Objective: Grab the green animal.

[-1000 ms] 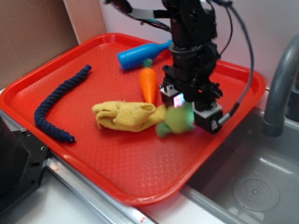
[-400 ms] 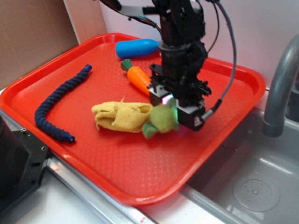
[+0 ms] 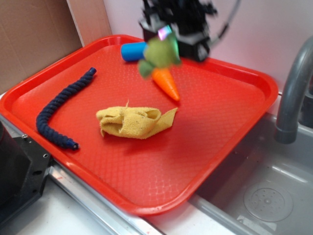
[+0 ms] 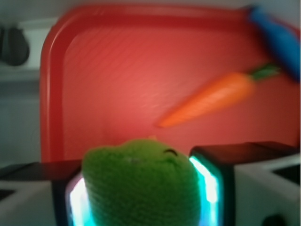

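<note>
The tray (image 3: 234,142) is sitting by a sink (image 3: 274,196), and I am going over it from left to right. On the left side one dark blue rope (image 3: 61,108) is lying in a curve. In the middle, nearer the front, one yellow cloth (image 3: 133,121) is sitting in a crumpled heap. At the far side one blue bottle (image 3: 132,50) is lying down, and just right of it one orange carrot (image 3: 166,83) is pointing toward the near right. Nearer than the carrot the gripper (image 3: 164,41) is hanging in the air, and its two fingers are squeezing the one green animal (image 3: 159,53) between them. In the wrist view the animal (image 4: 141,183) is filling the gap between the two fingers (image 4: 209,181), with a pad pressing on each side, so the gripper (image 4: 141,188) is holding it tight. The animal is not touching the tray at all; it is up over the tray, nearer than the carrot. It is looking a bit blurry in the side view. So I think the job is almost done: the grabbing part is looking finished and the toy is in the air. All that is left, I think, is keeping hold so it is not slipping out, since it is soft and fuzzy. One grey tap (image 3: 293,93) is standing at the far right.
</note>
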Action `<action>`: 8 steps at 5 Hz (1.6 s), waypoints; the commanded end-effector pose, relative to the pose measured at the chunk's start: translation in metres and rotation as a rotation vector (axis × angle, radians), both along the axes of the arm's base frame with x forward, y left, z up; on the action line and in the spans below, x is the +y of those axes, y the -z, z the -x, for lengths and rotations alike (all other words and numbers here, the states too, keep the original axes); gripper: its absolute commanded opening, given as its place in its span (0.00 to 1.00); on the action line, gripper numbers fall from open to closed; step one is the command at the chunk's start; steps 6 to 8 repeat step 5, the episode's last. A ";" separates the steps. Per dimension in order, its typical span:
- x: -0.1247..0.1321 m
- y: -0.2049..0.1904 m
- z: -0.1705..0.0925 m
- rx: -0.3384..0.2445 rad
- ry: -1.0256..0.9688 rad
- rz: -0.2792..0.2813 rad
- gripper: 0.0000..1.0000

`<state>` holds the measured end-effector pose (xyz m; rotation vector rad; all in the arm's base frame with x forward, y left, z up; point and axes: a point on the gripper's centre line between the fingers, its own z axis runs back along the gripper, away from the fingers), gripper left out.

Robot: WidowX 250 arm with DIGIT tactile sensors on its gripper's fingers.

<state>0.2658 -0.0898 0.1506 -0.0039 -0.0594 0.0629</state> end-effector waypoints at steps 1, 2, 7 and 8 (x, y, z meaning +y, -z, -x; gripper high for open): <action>0.065 -0.070 0.032 -0.088 -0.076 -0.132 0.00; 0.082 -0.065 0.037 -0.057 0.000 -0.185 0.00; 0.073 -0.054 0.034 -0.102 -0.060 -0.176 0.00; 0.073 -0.054 0.034 -0.102 -0.060 -0.176 0.00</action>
